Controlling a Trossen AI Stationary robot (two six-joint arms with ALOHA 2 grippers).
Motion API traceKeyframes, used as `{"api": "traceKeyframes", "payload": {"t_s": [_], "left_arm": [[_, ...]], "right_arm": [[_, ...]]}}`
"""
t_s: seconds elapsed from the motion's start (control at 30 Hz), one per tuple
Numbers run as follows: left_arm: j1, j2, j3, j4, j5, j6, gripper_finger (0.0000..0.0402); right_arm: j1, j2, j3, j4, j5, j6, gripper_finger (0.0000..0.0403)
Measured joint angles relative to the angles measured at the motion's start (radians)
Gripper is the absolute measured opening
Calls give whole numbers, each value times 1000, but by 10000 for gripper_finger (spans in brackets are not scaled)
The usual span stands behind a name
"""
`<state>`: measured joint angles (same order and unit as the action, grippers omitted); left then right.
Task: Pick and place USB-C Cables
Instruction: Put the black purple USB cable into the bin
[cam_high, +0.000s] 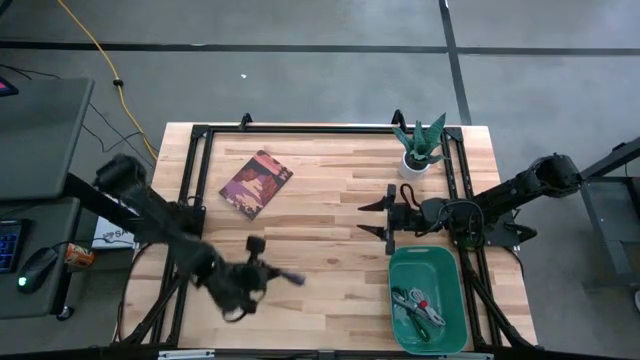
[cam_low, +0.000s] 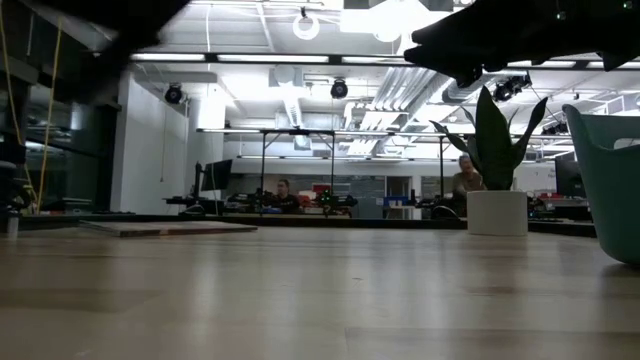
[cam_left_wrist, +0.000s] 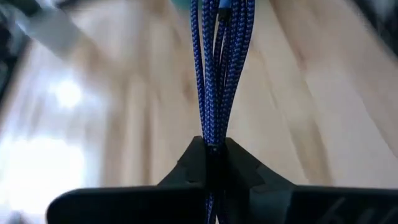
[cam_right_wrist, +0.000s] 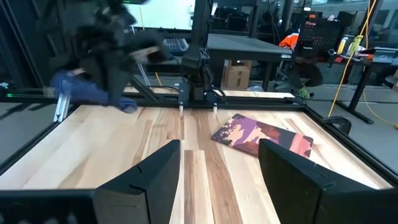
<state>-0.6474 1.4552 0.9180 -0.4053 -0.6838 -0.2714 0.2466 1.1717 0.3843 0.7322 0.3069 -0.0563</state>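
High view: the left gripper (cam_high: 268, 274) hangs over the near left part of the worktop (cam_high: 330, 200), its fingers clenched on the blue cable (cam_high: 290, 278), which sticks out past the fingertips toward the bin (cam_high: 452, 300). In the left wrist view the cable (cam_left_wrist: 221, 68) is a doubled braided bundle, its long axis running straight out from between the fingers (cam_left_wrist: 194, 163), in line with them. The right wrist view catches the same bundle (cam_right_wrist: 90, 92) off the wood, held by the blurred left arm.

The right gripper (cam_high: 380, 218) waits near the right side of the worktop, just behind the bin, fingers (cam_right_wrist: 155, 171) spread apart and holding nothing. The booklet (cam_high: 256, 183) lies flat ahead of those fingers, toward the far left. The plant (cam_high: 419, 148) stands beside the right arm at the back edge.

Inside the bin, near the right arm, lie more cables: a white-and-red one (cam_high: 419, 301), a green one (cam_high: 410, 315) and a silver-grey one (cam_high: 431, 313), tangled close together; their directions cannot be told.
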Motion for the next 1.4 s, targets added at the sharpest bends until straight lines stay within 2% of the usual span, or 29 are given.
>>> {"api": "traceKeyframes", "payload": {"t_s": [0.1, 0.2, 0.27, 0.37, 0.53, 0.87, 1.03, 1.23, 1.4], "left_arm": [[120, -98, -134, 326, 58, 169, 2], [265, -143, -289, 710, 238, 266, 1], [360, -143, -368, 919, 341, 262, 1], [481, -122, -435, 1102, 412, 181, 0], [566, -79, -452, 1186, 453, 54, 0], [559, -52, -452, 1268, 467, 12, 0], [559, -52, -452, 1324, 467, 12, 0], [559, -52, -452, 1337, 464, -31, 0], [555, -43, -450, 1346, 457, -48, 0]], "right_arm": [[0, 0, 0, -1, 0, 7, 209], [0, 0, 0, 0, 0, 8, 209], [0, 0, 0, 0, 0, 23, 209], [0, 7, 0, 16, 0, 55, 209], [0, 35, 1, 78, 7, 60, 209], [-30, 87, 1, 135, 58, 161, 220], [-56, 143, 3, 234, -29, 208, 254], [-57, 268, 112, 239, -39, 198, 289], [-55, 381, 251, 234, -27, 120, 294]]}}
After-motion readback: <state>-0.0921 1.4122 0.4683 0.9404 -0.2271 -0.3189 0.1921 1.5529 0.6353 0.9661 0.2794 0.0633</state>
